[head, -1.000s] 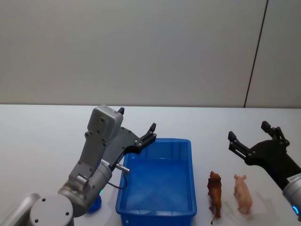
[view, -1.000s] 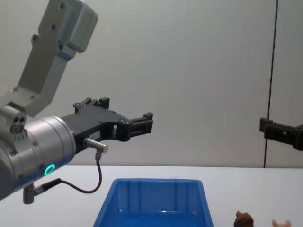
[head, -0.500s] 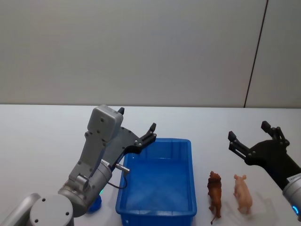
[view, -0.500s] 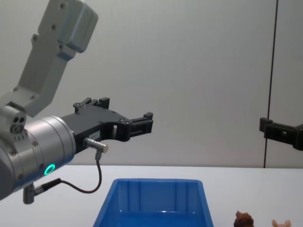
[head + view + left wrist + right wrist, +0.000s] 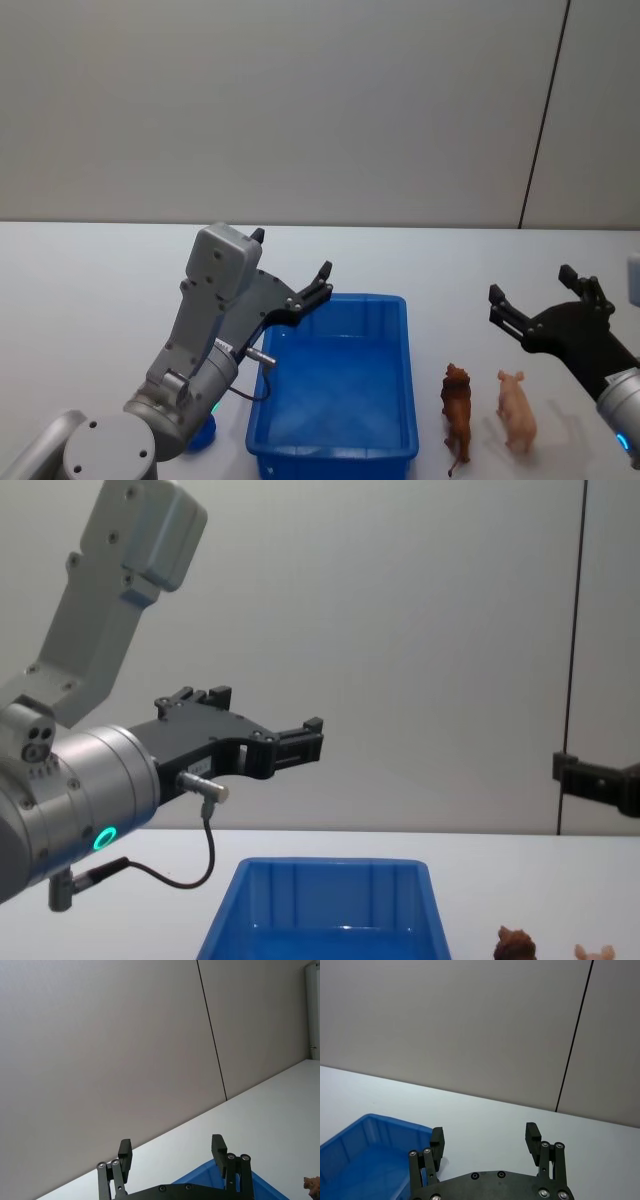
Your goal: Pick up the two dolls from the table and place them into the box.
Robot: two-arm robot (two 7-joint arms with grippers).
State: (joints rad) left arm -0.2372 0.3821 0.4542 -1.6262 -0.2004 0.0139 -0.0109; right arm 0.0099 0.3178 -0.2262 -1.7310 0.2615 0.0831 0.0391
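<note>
Right of the box [image 5: 408, 372], on the table [image 5: 90, 290]: brown doll [image 5: 457, 412] and pink doll [image 5: 517, 410], both upright on their feet, side by side, heads turned toward the far side of the table. Brown doll just beside the box's right wall, not touching it. Pink doll one place farther from the box, near the brown one, with a strip of bare table between them. Both outside the box. From the chest view, just two small heads low down, right of the box's near right corner.

Box itself bright blue, thick-rimmed, ribbed along the inner walls, long sides running away from the robot.

On the dolls' side of the box, raised well off the table and reaching past the dolls: right gripper [image 5: 530, 283]. Fingers spread wide apart, nothing between them, tips aimed forward. From the right wrist view, the box's far rim off to one side beneath the open fingers.

Over the box's far left corner, well above the rim: left gripper [image 5: 292, 255]. Fingers likewise wide apart and empty, aimed forward across the box. Grey arm links rising on the box's left side, a green ring light [image 5: 103, 838] glowing on one link.

Behind the box, past the table's far edge: plain grey wall [image 5: 300, 110], with a dark vertical seam [image 5: 545, 110] to the box's right.
</note>
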